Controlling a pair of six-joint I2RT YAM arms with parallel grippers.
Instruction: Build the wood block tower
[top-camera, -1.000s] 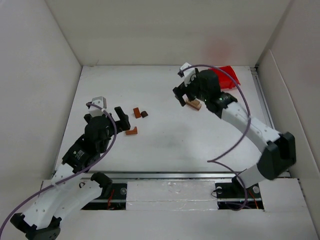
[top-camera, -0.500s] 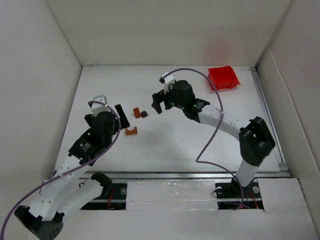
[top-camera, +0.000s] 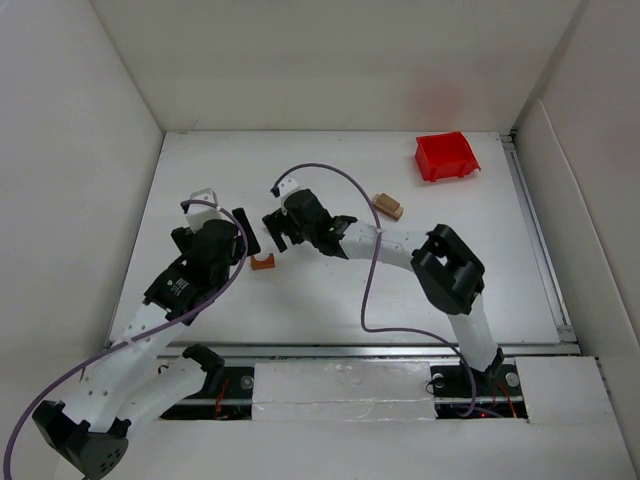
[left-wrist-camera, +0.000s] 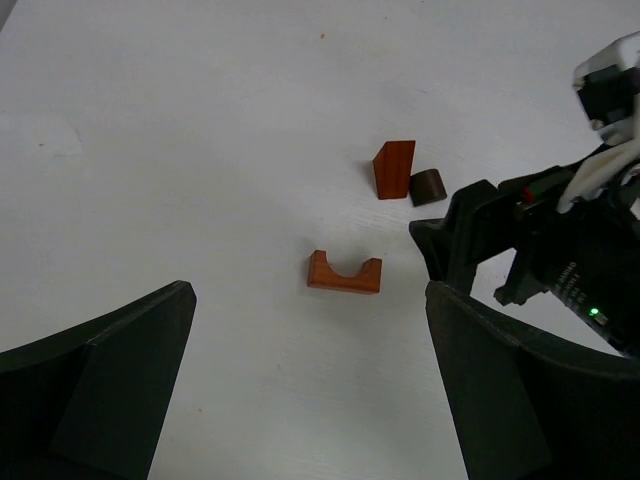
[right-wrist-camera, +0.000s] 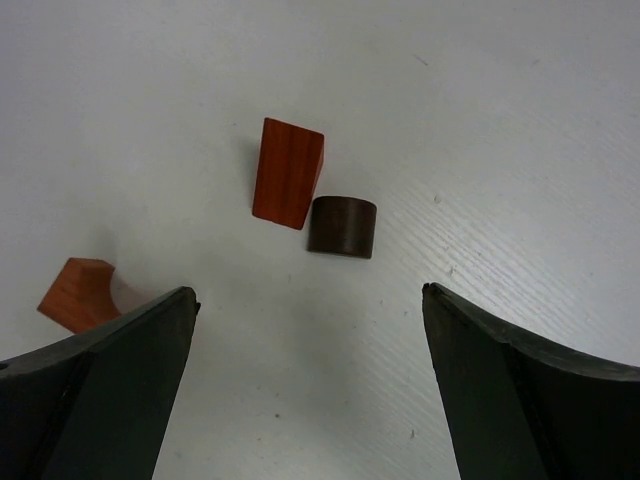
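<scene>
Five wooden blocks lie on the white table, two of them stacked. A reddish-brown arch block (top-camera: 263, 262) (left-wrist-camera: 345, 272) (right-wrist-camera: 78, 293) lies between the two grippers. A reddish wedge (right-wrist-camera: 288, 172) (left-wrist-camera: 394, 169) and a dark brown half-round block (right-wrist-camera: 342, 226) (left-wrist-camera: 428, 187) touch each other just ahead of my right gripper (top-camera: 278, 232) (right-wrist-camera: 310, 340), which is open, empty and hides them in the top view. A tan block (top-camera: 387, 206) lies on a brown one further right. My left gripper (top-camera: 228, 236) (left-wrist-camera: 310, 350) is open and empty, just left of the arch block.
A red plastic bin (top-camera: 446, 156) stands at the back right corner. White walls enclose the table on the left, back and right. The right arm (top-camera: 400, 245) stretches across the middle. My right gripper shows in the left wrist view (left-wrist-camera: 480, 240), close to the wedge.
My right gripper swung left from the tan block near the bin to just over the wedge and dark block. The tan block stays on the brown one. The left gripper shifted slightly.
</scene>
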